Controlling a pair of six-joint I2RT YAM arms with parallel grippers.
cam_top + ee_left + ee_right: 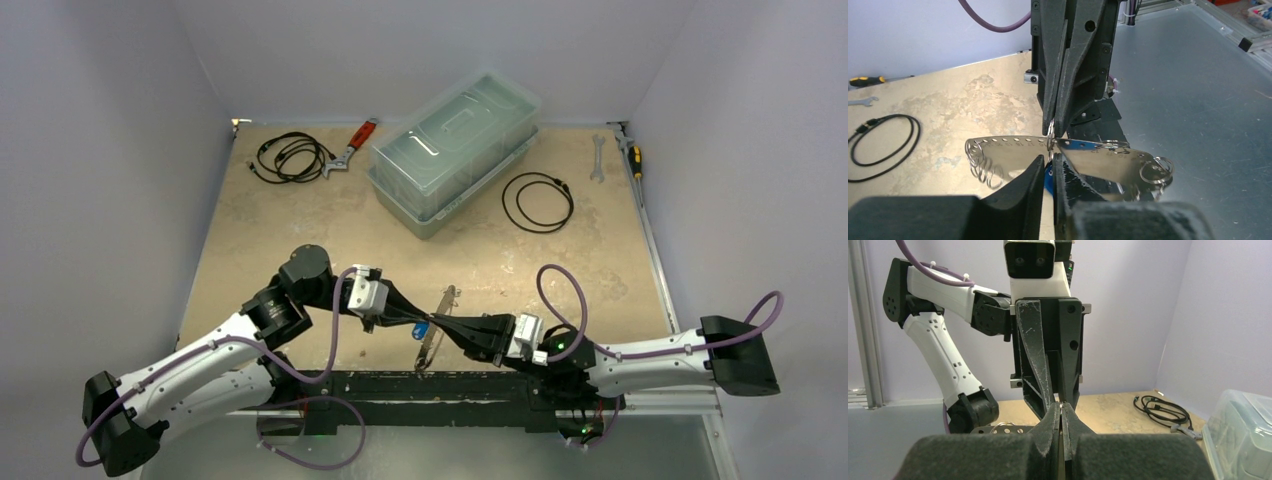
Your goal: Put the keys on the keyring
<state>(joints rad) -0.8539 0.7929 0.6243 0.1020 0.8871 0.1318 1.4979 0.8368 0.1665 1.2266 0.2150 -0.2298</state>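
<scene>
Top view: the keyring [447,300] sits over the near middle of the desk [300,230], a slim shiny strip. Its long axis runs from far to near with a slight slant, crosswise to the two arms meeting on it. The left end effector [418,322] comes in from the left, and the blue-headed key [420,329] is right at its tips. The right end effector [450,330] meets the strip from the other side.

Left wrist view: the strip lies left to right, broad mirrored face toward us, with a row of holes along its upper edge and small rings [1155,170] bunched at both ends. The left fingers are drawn nearly together just below its middle, with the blue head in the slit between them. The right end effector [1053,131] comes down from above, clamped shut on the upper edge.

Right wrist view: the right fingers [1050,427] are pressed fully together. The left end effector [1060,399] faces them tip to tip, and the perforated end of the strip pokes out to the left.
</scene>
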